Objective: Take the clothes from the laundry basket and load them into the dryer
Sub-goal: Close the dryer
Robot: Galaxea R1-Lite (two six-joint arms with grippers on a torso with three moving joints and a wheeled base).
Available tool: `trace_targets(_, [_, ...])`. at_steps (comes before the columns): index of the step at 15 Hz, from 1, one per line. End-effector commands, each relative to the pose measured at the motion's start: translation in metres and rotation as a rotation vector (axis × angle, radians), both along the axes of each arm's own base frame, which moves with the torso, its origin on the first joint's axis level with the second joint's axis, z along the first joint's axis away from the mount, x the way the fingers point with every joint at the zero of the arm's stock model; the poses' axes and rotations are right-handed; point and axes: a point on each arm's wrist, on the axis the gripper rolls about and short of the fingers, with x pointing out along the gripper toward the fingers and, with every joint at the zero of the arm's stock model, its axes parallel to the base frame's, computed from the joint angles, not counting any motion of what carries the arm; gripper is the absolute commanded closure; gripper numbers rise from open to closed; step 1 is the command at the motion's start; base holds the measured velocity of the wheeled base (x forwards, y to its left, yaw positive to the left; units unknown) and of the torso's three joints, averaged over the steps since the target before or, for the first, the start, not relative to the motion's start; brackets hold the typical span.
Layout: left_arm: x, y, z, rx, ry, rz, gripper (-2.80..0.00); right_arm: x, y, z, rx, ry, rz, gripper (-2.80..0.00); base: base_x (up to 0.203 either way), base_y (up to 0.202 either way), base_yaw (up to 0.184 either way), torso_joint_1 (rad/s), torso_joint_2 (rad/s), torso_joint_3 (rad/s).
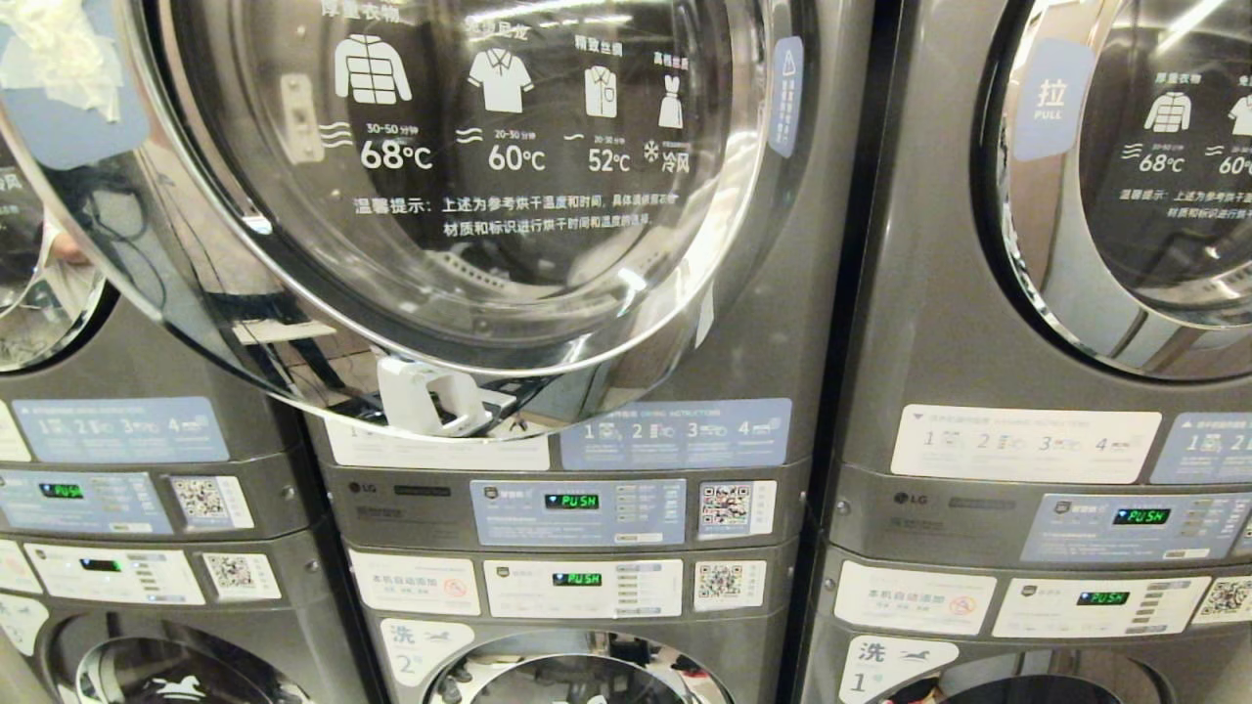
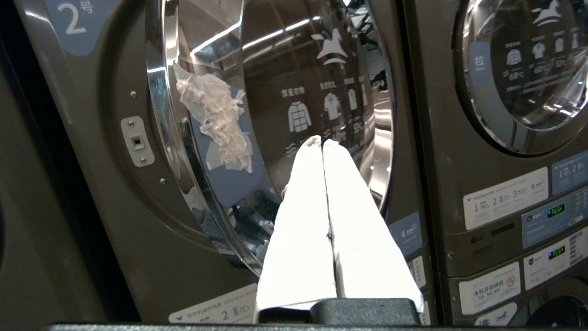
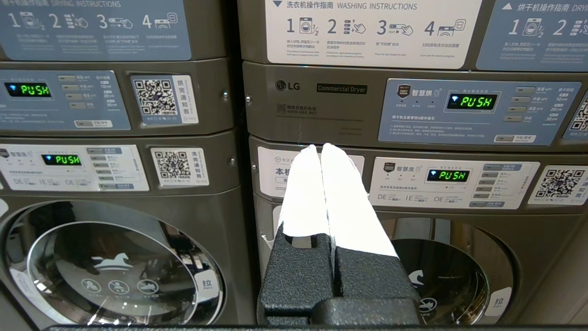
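Left claw [image 2: 323,142] pressing fingertips together, gripping nothing, pointing at the swung-open dryer door [image 2: 275,128]. Right claw [image 3: 320,148] likewise closed and empty, facing the panel reading "LG Commercial Dryer" [image 3: 321,88]. Showing "PUSH" on green displays [image 1: 571,501]. Not seeing clothes or basket anywhere; drum opening being cut off.

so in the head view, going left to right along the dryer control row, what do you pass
left dryer's push display → its qr sticker → lg logo → middle push display → middle qr sticker → second lg logo → right push display
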Motion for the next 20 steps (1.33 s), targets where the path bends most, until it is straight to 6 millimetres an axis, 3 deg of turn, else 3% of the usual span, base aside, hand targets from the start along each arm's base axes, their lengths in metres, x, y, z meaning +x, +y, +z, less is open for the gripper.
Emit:
trace_targets(1, [0.047, -0.001, 0.007, 0.0, 0.09, -0.005, 0.0, 0.0, 0.0, 0.0, 0.0, 0.0, -0.001, 0.0, 0.0, 0.0, 0.0, 0.0, 0.0, 0.0])
trace_targets(5, [0.074, -0.001, 0.011, -0.001, 0.126, 0.016, 0.0, 0.0, 0.0, 0.0, 0.0, 0.0, 0.001, 0.0, 0.0, 0.0, 0.0, 0.0, 0.0, 0.0])
trace_targets(10, [0.127, 0.001, 0.007, 0.013, 0.167, 0.15, 0.0, 0.0, 0.0, 0.0, 0.002, -0.002, 0.0, 0.0, 0.0, 0.0, 0.0, 0.0, 0.0, 0.0])
trace_targets(17, [0.165, 0.003, 0.01, 0.011, 0.193, 0.182, 0.0, 0.0, 0.0, 0.0, 0.003, -0.002, -0.001, 0.0, 0.0, 0.0, 0.0, 0.0, 0.0, 0.0])
trace_targets(20, [0.193, 0.007, 0.005, -0.006, 0.232, 0.261, 0.0, 0.0, 0.0, 0.0, 0.003, -0.001, 0.0, 0.0, 0.0, 0.0, 0.0, 0.0, 0.0, 0.0])
